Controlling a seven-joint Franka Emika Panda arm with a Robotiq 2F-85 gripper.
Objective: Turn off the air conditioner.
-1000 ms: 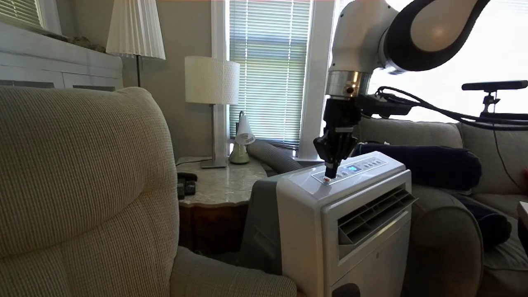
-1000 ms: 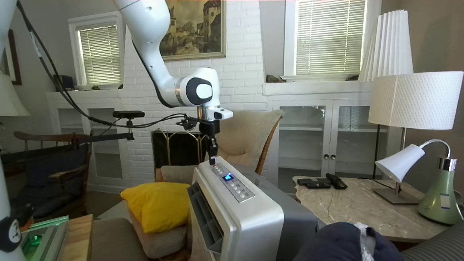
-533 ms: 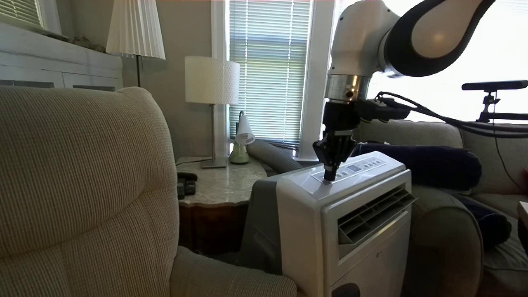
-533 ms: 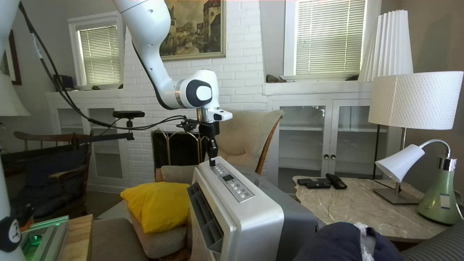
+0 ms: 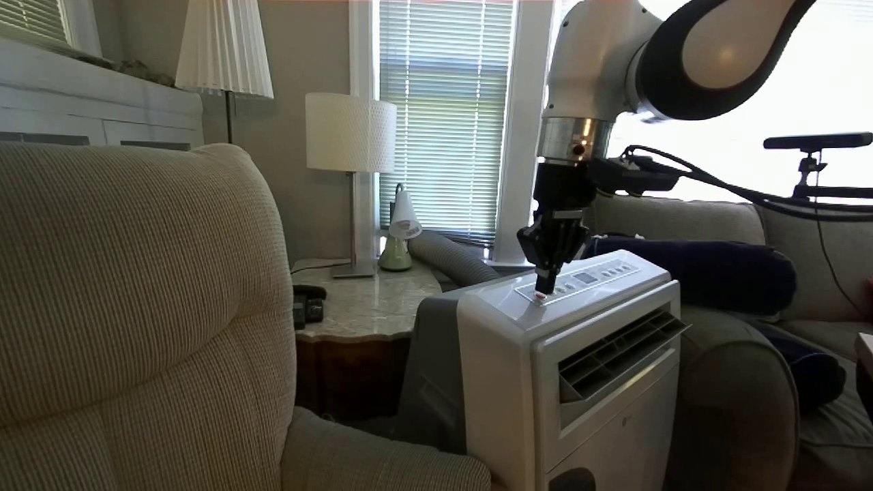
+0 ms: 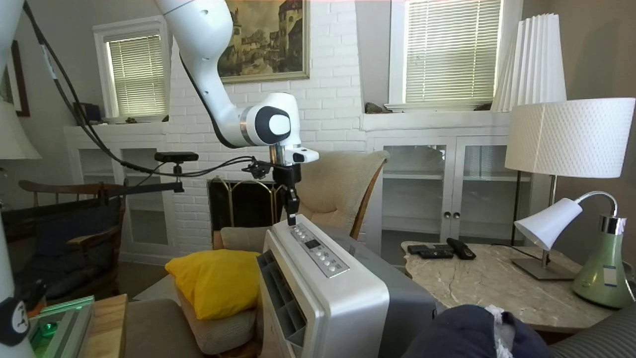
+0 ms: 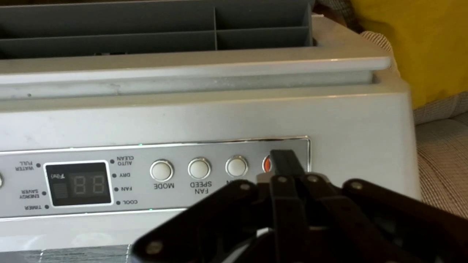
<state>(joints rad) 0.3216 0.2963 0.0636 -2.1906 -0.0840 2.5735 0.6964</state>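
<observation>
The air conditioner is a white boxy unit that stands upright in both exterior views (image 5: 501,389) (image 6: 343,308), and its top fills much of the wrist view (image 7: 182,122). Its control panel has a row of round buttons and a display (image 7: 78,183); the display is dark, with faint unlit digits, and is also dark in both exterior views (image 5: 585,278) (image 6: 312,243). My gripper (image 7: 287,160) is shut and empty, pointing down, also in both exterior views (image 5: 545,285) (image 6: 292,220). Its fingertips are at the orange-red button (image 7: 267,164), partly hiding it; whether they touch cannot be told.
A beige armchair (image 5: 136,293) stands beside the unit. A marble-topped side table (image 5: 375,300) with lamps is behind it. A grey hose (image 5: 450,256) runs near the window. A dark blue roll (image 5: 696,273) lies on the sofa. A yellow pillow (image 6: 218,281) is near the grille side.
The display was lit blue one second ago and is dark since half a second ago. My gripper went down over the red button, then rose slightly, so the button shows again.
</observation>
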